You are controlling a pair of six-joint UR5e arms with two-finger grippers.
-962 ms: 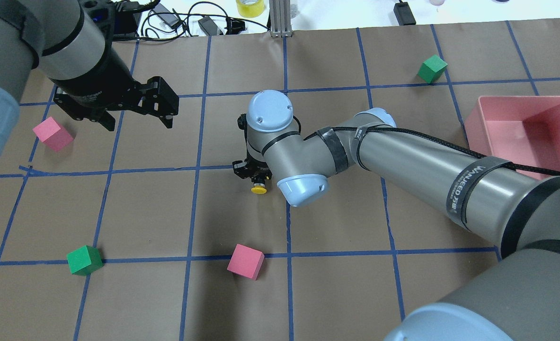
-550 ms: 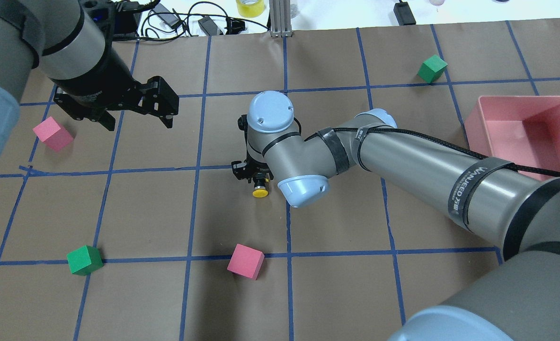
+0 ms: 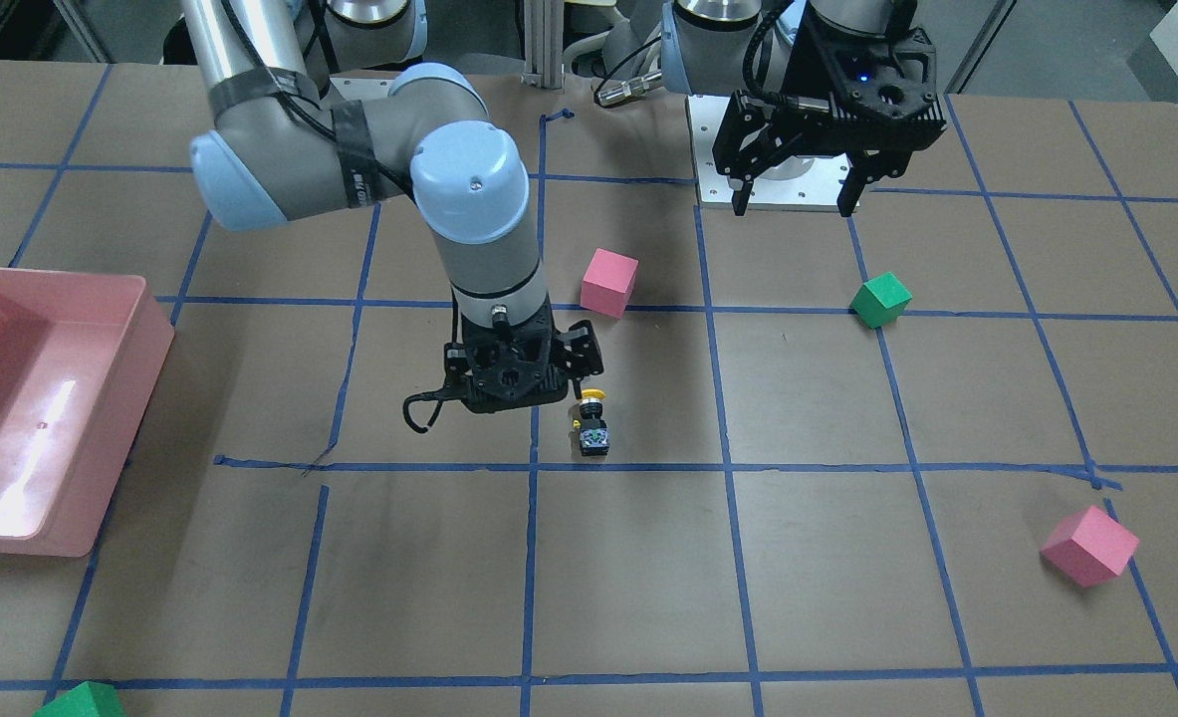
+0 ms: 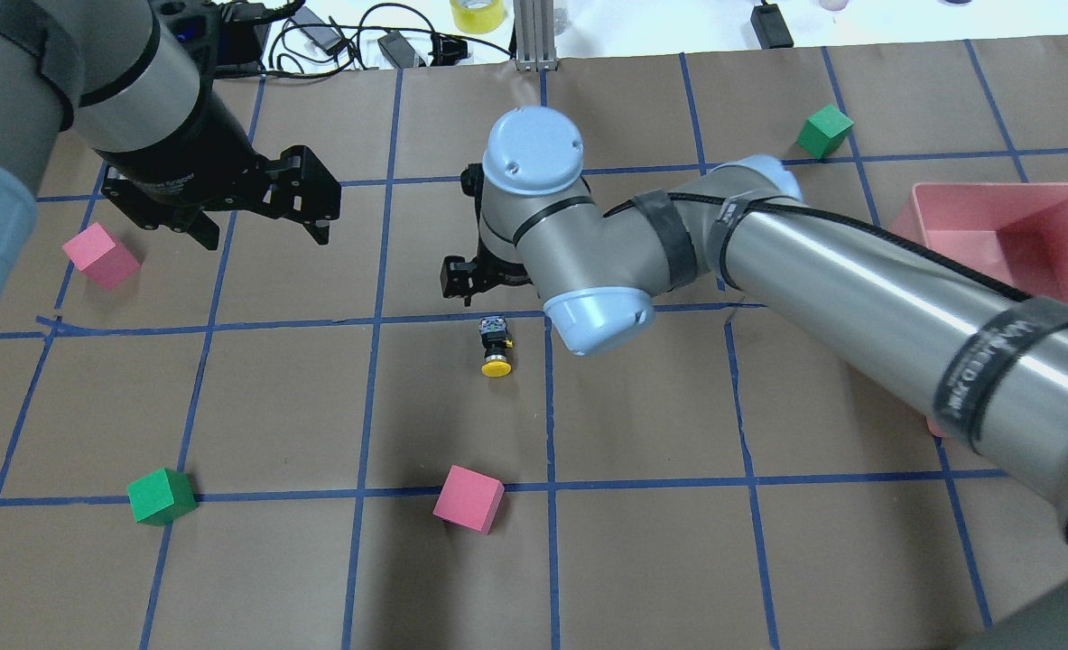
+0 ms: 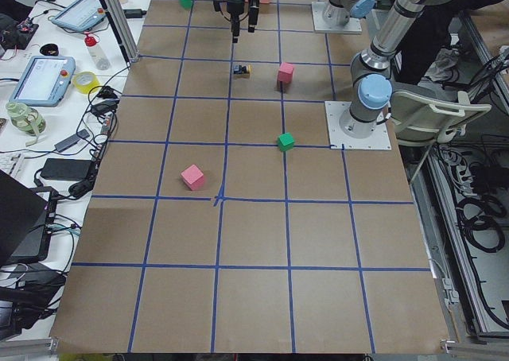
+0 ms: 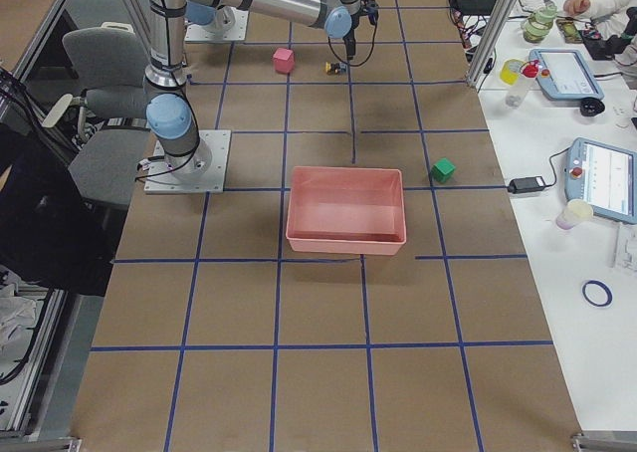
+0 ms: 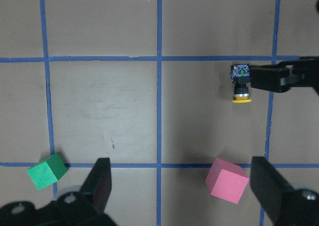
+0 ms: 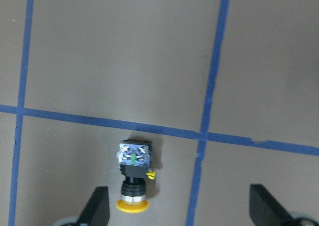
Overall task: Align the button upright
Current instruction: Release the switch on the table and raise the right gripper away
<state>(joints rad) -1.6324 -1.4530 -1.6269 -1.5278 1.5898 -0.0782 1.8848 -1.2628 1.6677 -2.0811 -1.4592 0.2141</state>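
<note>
Since the earlier frame the right gripper (image 8: pixel 180 202) has risen off the table and drawn clear of the button (image 4: pixel 496 348), which stays where it was. Button: lying on its side on the brown table (image 4: pixel 272 406), just on the robot's side of a blue tape line (image 4: pixel 407 319), yellow cap toward the robot, black-and-silver base toward the operators; not yet upright. Right gripper: fingers (image 8: pixel 99 206) spread wide, holding nothing, hanging above the button without contact; in the right wrist view the button sits nearer one finger than the other. Left gripper (image 4: pixel 265 236): spread, empty, well apart. Handling, as judged: small, light and rigid; the smooth round cap would likely slip or roll, so the flat-sided blocky base offers the surer hold, pinched across its sides before the cap is tipped upward
</note>
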